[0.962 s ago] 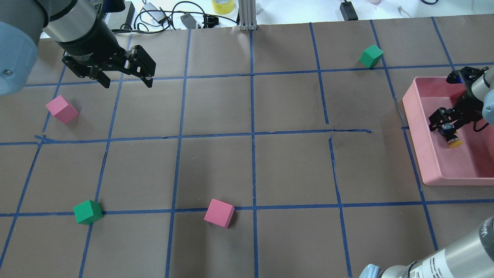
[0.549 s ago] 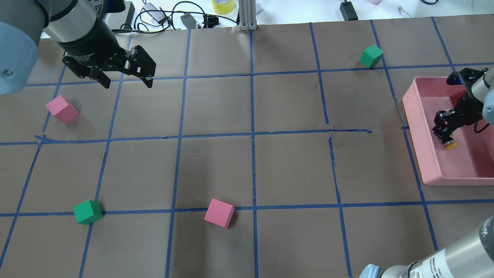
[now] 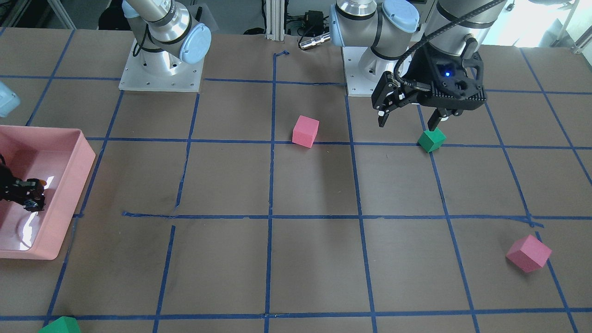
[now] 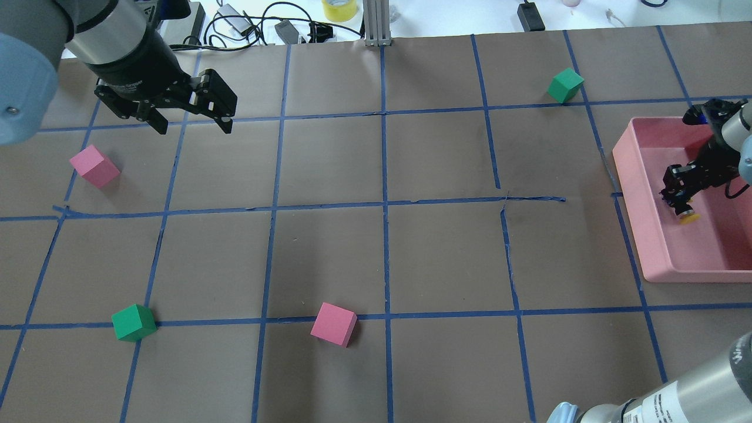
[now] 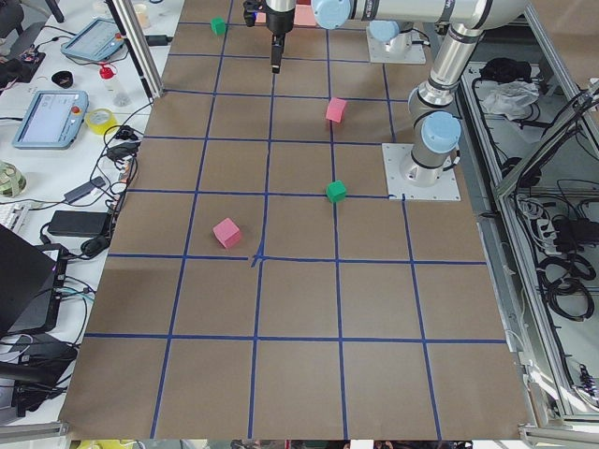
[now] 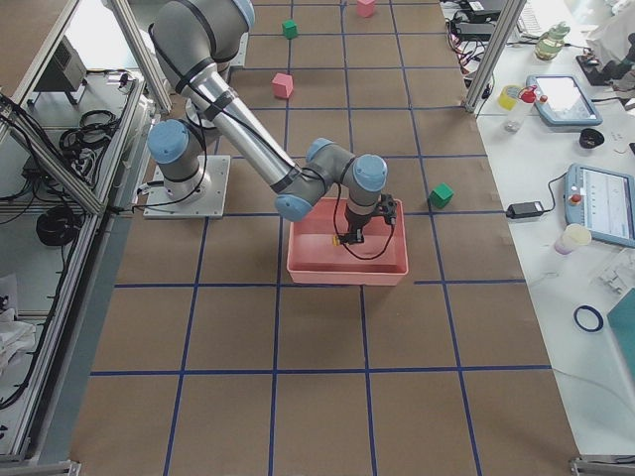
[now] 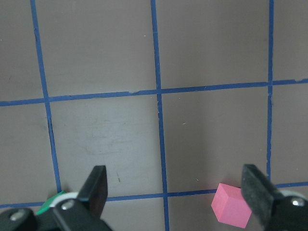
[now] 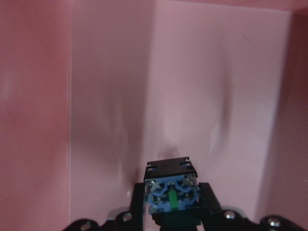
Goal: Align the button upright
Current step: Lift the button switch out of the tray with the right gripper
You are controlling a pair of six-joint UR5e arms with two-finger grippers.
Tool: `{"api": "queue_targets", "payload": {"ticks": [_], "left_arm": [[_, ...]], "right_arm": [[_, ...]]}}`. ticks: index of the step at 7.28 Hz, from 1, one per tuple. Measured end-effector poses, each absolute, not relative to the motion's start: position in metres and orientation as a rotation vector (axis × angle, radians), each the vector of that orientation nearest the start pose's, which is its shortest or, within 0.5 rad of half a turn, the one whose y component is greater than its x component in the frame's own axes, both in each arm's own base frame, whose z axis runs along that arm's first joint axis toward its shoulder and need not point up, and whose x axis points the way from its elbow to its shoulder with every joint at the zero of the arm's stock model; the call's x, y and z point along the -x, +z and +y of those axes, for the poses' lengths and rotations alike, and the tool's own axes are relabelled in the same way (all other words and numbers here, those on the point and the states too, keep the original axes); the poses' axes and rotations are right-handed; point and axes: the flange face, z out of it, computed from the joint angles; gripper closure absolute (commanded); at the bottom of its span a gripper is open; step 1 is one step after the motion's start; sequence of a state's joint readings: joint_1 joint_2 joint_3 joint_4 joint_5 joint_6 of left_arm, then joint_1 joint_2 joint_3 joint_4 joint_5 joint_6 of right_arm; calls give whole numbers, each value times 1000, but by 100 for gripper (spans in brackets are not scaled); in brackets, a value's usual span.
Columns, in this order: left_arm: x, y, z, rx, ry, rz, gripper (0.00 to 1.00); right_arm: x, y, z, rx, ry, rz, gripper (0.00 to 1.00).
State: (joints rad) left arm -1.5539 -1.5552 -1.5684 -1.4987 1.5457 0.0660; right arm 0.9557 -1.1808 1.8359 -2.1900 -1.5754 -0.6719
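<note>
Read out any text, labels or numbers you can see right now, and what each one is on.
No text is legible in any view.
Small print on the white sticker on the right arm: too small to read.
The grey lettering higher on that arm: cut off and blurred.
Faint print on the black body of the left gripper: unreadable.
Blue terminal end of the button: no readable marking.
The tablet screens beside the table: too small to read.

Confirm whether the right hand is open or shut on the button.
Shut: the right hand has both fingers clamped on the button, against its black body, inside the pink tray.
</note>
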Motion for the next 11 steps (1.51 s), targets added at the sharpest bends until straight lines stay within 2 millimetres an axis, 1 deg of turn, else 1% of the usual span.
{"api": "queue_targets", "payload": {"ticks": [1, 2, 3, 4, 5, 6, 7, 8, 9, 11], "left_arm": [[127, 506, -495, -80, -148, 3158, 0], [127, 507, -494, -81, -151, 3157, 0], [127, 507, -494, -81, -150, 3157, 0], [127, 506, -494, -81, -149, 3158, 0], [127, 505, -495, -81, -147, 3158, 0], [127, 505, -495, -80, -145, 3158, 0], [127, 505, -495, -80, -145, 3158, 0], [127, 504, -495, -79, -144, 3158, 0], [127, 504, -495, -79, -144, 3158, 0], [127, 505, -495, -79, -145, 3158, 0]], "right_arm": [[220, 221, -542, 88, 44, 3122, 100], [220, 237, -543, 82, 42, 3118, 100], [220, 260, -547, 67, 39, 3117, 100], [215, 288, -555, 50, 32, 3119, 100], [198, 319, -567, 43, 30, 3121, 100], [170, 344, -578, 55, 20, 3126, 100], [134, 360, -588, 73, 2, 3132, 100], [91, 366, -596, 72, -10, 3131, 100], [40, 366, -603, 42, -17, 3126, 100], [-69, 362, -606, -36, -55, 3122, 100]]}}
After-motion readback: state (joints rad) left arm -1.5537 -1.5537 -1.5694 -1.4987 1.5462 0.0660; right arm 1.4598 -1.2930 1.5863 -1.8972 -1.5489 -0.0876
